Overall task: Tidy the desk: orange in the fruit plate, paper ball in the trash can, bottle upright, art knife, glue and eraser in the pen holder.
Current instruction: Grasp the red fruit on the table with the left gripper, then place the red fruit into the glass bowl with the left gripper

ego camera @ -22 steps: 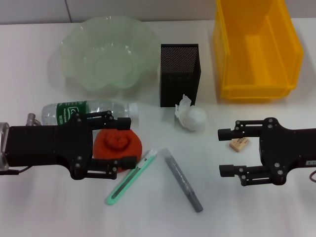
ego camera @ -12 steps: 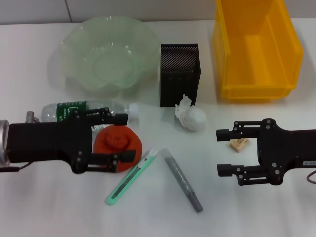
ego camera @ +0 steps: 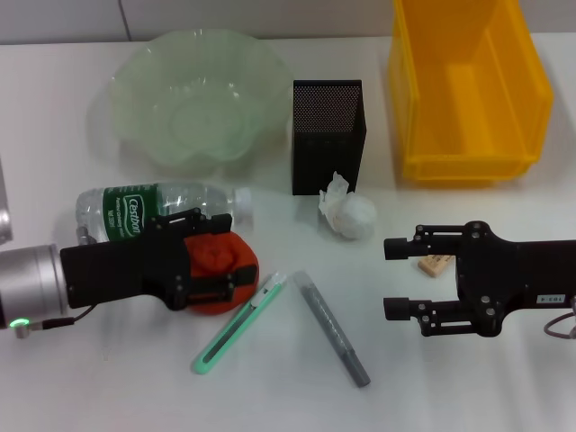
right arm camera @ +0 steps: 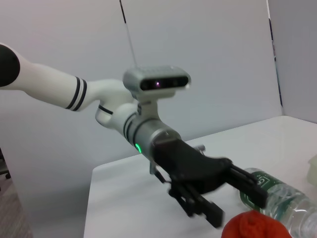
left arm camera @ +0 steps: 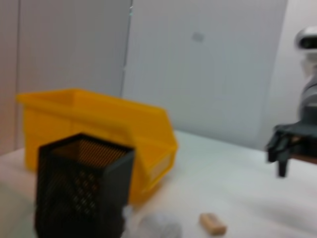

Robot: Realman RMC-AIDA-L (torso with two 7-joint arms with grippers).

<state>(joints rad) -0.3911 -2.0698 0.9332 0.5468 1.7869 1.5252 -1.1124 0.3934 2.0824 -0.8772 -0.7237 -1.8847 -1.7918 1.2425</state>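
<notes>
- A pale green wavy-rimmed glass fruit plate (ego camera: 193, 99) sits at the back of the white table (ego camera: 270, 396), with a black mesh square pen holder (ego camera: 328, 135) just to its right and a bright yellow plastic bin (ego camera: 466, 85) further right again.
- A crumpled white paper ball (ego camera: 347, 211) lies right in front of the pen holder, touching or nearly touching its base.
- A clear plastic water bottle with a green label (ego camera: 157, 205) lies on its side, cap pointing toward the pen holder, just behind the left gripper (ego camera: 232, 254).
- A mint-green art knife (ego camera: 238, 322) lies slanted beside the orange, and a grey glue stick shaped like a pen (ego camera: 333, 328) lies slanted next to it, their upper ends close together.
- A small tan eraser (ego camera: 436, 264) rests on the table below the right gripper (ego camera: 394, 277), which hangs low over the table with its two black fingers wide apart and holding nothing.
- The orange (ego camera: 216, 261), a round reddish-orange fruit with a dimpled top, sits on the table in front of the bottle, well short of the fruit plate.
- The left gripper's black fingers are wide open over the orange, partly covering it.
- From the right wrist view the left gripper (right arm camera: 237, 198) reaches toward the orange (right arm camera: 255, 225) with the bottle (right arm camera: 280, 196) behind.
</notes>
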